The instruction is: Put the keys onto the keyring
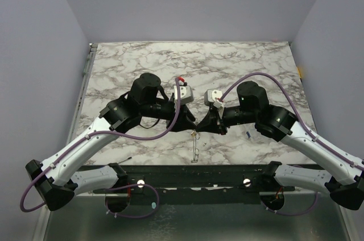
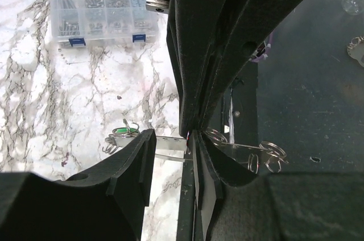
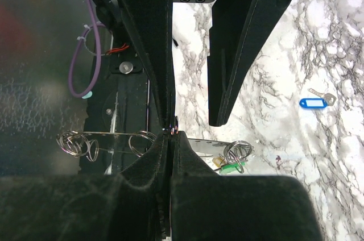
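My right gripper (image 3: pixel 170 134) is shut on a thin metal ring seen edge-on, the keyring (image 3: pixel 174 127), above the table's near edge. The ring sits on a metal strip (image 3: pixel 114 134) that carries several smaller wire rings. Another ring cluster (image 3: pixel 236 150) on the strip holds the green key (image 3: pixel 230 167) and the yellow key (image 3: pixel 218 161). The blue key (image 3: pixel 311 103) lies alone on the marble to the left. My left gripper (image 2: pixel 170 138) is open astride the strip, its right finger (image 2: pixel 207 161) against the right gripper's tips. Both grippers meet at centre (image 1: pixel 196 124).
A clear compartment box (image 2: pixel 102 13) of small hardware lies on the marble beyond the grippers. A black rail (image 1: pixel 193 173) runs along the table's near edge, with a dark drop below it. Purple cables loop from both arms.
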You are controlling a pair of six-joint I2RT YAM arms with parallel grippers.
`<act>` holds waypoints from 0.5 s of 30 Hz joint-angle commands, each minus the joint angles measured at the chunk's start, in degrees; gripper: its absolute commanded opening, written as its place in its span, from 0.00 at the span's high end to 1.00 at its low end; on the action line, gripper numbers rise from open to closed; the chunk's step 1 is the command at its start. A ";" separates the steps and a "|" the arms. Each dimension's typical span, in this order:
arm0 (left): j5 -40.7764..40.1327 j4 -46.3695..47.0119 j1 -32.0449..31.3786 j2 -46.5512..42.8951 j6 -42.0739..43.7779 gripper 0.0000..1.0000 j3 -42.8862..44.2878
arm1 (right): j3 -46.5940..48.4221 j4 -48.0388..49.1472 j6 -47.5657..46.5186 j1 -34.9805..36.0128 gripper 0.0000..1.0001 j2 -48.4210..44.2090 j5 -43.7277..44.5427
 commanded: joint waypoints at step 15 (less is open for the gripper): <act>0.27 -1.07 -0.65 0.69 0.16 0.74 -1.31 | 1.70 1.81 -0.30 0.47 0.99 -1.34 1.72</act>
